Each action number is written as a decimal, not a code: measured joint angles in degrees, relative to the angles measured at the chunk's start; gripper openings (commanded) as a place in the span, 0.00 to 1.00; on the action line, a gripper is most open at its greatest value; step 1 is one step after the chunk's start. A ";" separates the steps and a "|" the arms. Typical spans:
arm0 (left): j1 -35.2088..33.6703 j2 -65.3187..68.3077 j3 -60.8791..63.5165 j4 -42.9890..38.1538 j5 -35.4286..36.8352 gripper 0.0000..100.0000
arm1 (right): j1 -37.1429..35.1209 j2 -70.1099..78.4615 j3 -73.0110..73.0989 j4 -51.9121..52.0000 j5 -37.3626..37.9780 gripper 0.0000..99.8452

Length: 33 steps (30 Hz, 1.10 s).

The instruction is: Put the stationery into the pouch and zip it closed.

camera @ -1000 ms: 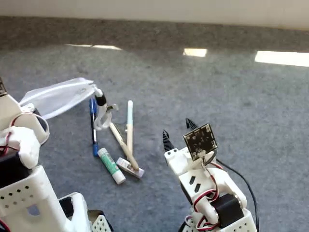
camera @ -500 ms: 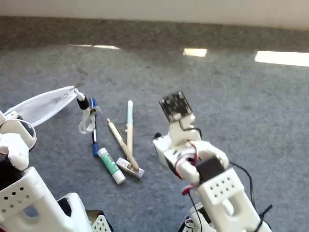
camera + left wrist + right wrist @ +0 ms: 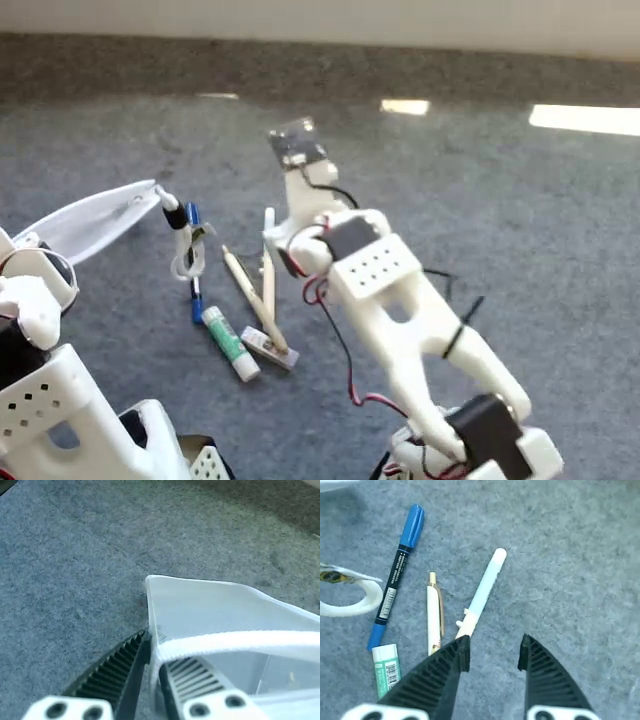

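The pouch (image 3: 95, 218) sits at the far left of the table (image 3: 520, 240), one edge pinched between the fingers of the left gripper (image 3: 152, 647), its free corner pointing right. Its strap loop (image 3: 186, 263) lies across the marker (image 3: 196, 298), which runs front to back. Right of the marker lies the slanted pen (image 3: 250, 295), and right of that the straight pen (image 3: 481, 591); the two converge toward the near side. The glue stick (image 3: 228, 343) lies nearer than the marker's near end. The small block (image 3: 265, 347) sits just right of the glue stick, at the slanted pen's near end. The right gripper (image 3: 495, 640) hangs just right of the straight pen.
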 measured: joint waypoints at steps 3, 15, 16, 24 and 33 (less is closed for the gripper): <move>0.00 0.00 0.09 0.00 0.00 0.01 | -0.26 4.92 -3.78 0.00 -0.44 0.15; 0.00 0.00 0.09 0.00 0.00 0.01 | -0.35 25.41 -19.69 0.00 -0.53 0.15; 0.00 0.00 0.09 0.00 0.00 0.01 | -0.35 27.52 -21.36 0.00 -0.53 0.15; 0.00 0.00 0.09 0.00 0.00 0.01 | -0.53 42.55 -32.62 0.00 -0.53 0.15; 0.00 0.00 1.67 0.00 0.00 0.01 | -0.53 47.47 -36.48 0.79 -0.53 0.15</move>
